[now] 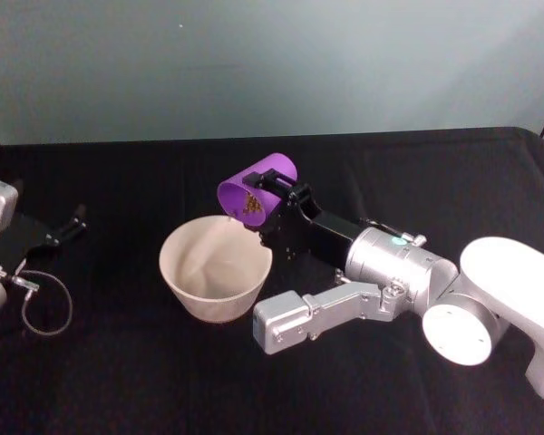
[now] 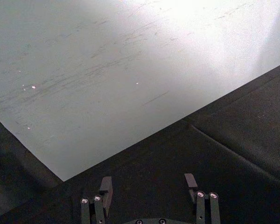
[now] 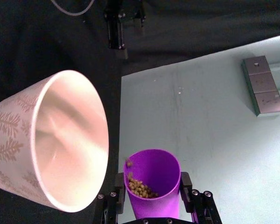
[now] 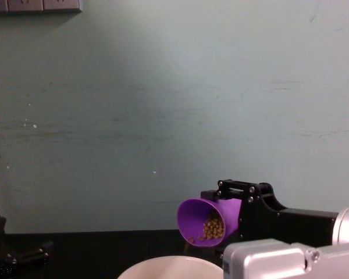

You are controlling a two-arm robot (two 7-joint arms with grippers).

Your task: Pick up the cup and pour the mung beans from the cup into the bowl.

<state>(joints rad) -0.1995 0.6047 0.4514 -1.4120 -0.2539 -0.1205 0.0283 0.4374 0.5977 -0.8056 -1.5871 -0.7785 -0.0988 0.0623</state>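
The right pincer (image 1: 282, 194) is clenched round the cup (image 1: 257, 188), holding it tipped on its side just above the bowl's (image 1: 213, 301) far right rim, mouth turned towards the bowl. Mung beans (image 1: 250, 207) lie heaped at the cup's lower lip, right over the rim. The bowl stands upright on the black surface (image 1: 118, 362). Well to the bowl's left, the left pincer (image 1: 68, 227) sits parked low over the surface, its fingers (image 2: 106, 183) spread apart and grasping nothing.
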